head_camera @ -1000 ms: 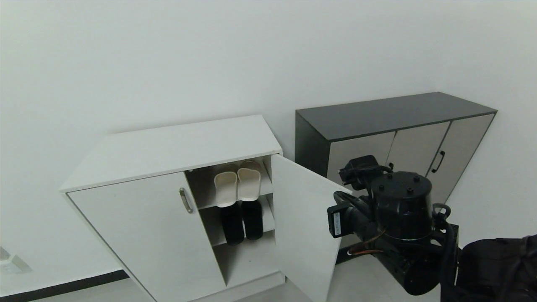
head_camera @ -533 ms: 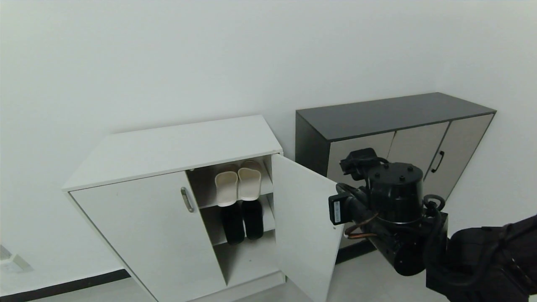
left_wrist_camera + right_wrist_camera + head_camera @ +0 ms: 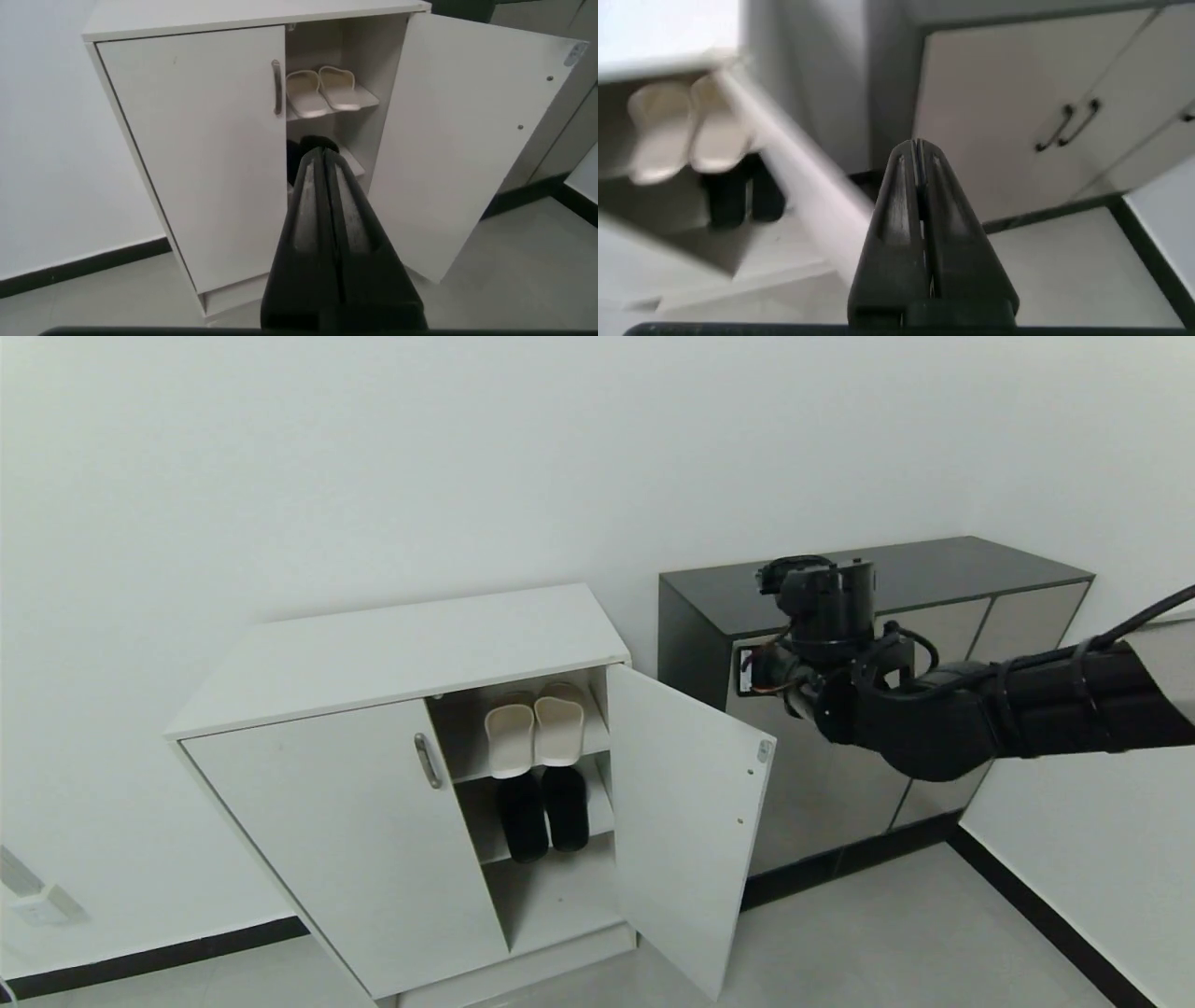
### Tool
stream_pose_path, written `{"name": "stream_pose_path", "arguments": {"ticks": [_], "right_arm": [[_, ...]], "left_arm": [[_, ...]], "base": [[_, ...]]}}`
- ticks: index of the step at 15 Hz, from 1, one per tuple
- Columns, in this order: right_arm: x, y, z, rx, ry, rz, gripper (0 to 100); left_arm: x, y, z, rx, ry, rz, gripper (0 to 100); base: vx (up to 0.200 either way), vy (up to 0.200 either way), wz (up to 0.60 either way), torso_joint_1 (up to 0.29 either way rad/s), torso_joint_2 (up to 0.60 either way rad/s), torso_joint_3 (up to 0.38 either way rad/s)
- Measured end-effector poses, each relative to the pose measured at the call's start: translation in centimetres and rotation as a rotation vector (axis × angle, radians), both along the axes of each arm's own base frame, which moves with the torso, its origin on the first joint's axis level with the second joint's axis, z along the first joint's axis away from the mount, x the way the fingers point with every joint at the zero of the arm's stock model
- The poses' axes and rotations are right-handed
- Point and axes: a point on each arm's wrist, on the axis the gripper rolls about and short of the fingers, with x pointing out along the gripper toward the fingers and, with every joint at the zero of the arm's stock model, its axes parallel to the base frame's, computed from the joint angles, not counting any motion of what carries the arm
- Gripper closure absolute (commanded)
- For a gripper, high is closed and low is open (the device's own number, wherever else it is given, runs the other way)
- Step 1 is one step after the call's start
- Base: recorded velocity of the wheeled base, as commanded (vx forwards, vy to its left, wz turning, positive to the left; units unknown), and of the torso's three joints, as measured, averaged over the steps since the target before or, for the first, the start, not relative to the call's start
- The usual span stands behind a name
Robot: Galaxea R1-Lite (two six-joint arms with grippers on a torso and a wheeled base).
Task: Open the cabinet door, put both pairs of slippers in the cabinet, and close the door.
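Slippers sit in two pairs inside the white cabinet (image 3: 401, 649), a boxy unit of smooth matte panels under a flat slab top. You have the cream pair (image 3: 534, 735) on the upper shelf, rounded and moulded, lying side by side. The black pair (image 3: 546, 812) lies on the shelf directly below, at 6 o'clock of the cream ones.

The cabinet door (image 3: 686, 831) on the right stands swung out at 3 o'clock of the slippers. It is a plain flat panel showing its inner face, with a few small holes near the free edge. The left door (image 3: 345, 840) is shut and carries a slim upright metal handle (image 3: 428, 761) near its inner edge.

In the head view your right arm (image 3: 980, 719) stretches in from 3 o'clock. Its black wrist hangs before the dark cabinet (image 3: 887, 574), at 2 o'clock of the open door's top corner and apart from it.

The right gripper (image 3: 918, 149) has its two long black fingers pressed flat together with nothing between them. The left gripper (image 3: 320, 154) is pinched closed the same way, empty, facing the open bay.

The dark cabinet has a charcoal top and pale, slightly glossy doors.
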Motion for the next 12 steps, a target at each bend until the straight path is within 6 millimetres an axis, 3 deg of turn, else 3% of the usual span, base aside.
{"name": "stream_pose_path", "arguments": {"ticks": [5,12], "right_arm": [[4.8,-0.7,-0.7,0.052,0.131,-0.051,100],[5.9,0.3,-3.9,0.074,0.205,-0.034,100]], "left_arm": [[0.0,0.0,0.0,-0.001,0.000,0.000,100],[0.0,0.0,0.0,-0.001,0.000,0.000,100]], "base": [[0.000,0.000,0.00,0.000,0.00,0.000],[0.000,0.000,0.00,0.000,0.00,0.000]]}}
